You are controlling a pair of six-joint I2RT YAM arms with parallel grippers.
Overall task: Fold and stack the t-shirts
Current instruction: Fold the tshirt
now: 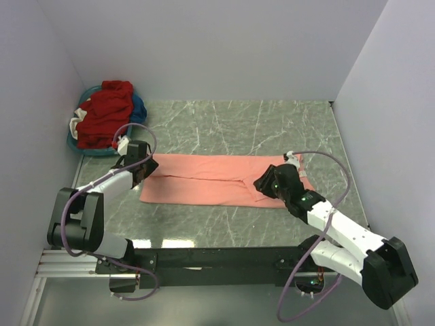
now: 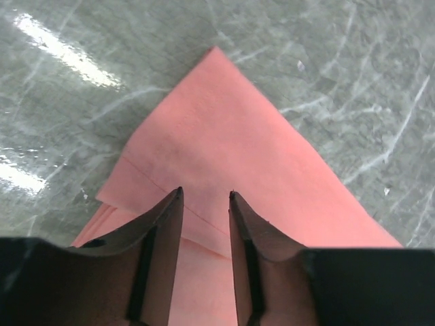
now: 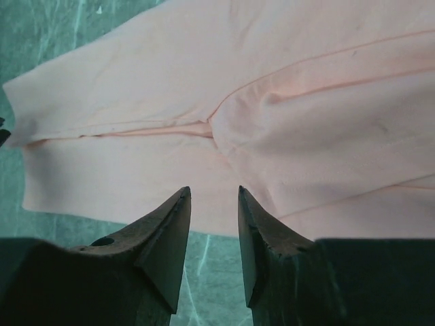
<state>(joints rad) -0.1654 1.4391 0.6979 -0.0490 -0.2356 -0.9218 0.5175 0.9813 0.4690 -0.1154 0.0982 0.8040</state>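
Note:
A pink t-shirt point(image 1: 217, 178) lies flat on the green marble table, folded into a long strip. My left gripper point(image 1: 148, 165) hovers over its left end, open and empty; the left wrist view shows the shirt's folded corner point(image 2: 231, 136) beyond the gripper point(image 2: 204, 194). My right gripper point(image 1: 262, 183) hovers over the strip's right part near its front edge, open and empty. The right wrist view shows the shirt's folds point(image 3: 224, 129) past the gripper point(image 3: 213, 190). Red and blue shirts point(image 1: 105, 112) are piled in a basket at the back left.
The teal basket point(image 1: 73, 145) sits in the back left corner against the wall. White walls enclose the table on three sides. A bare table strip point(image 1: 224, 227) lies between the shirt and the arm bases.

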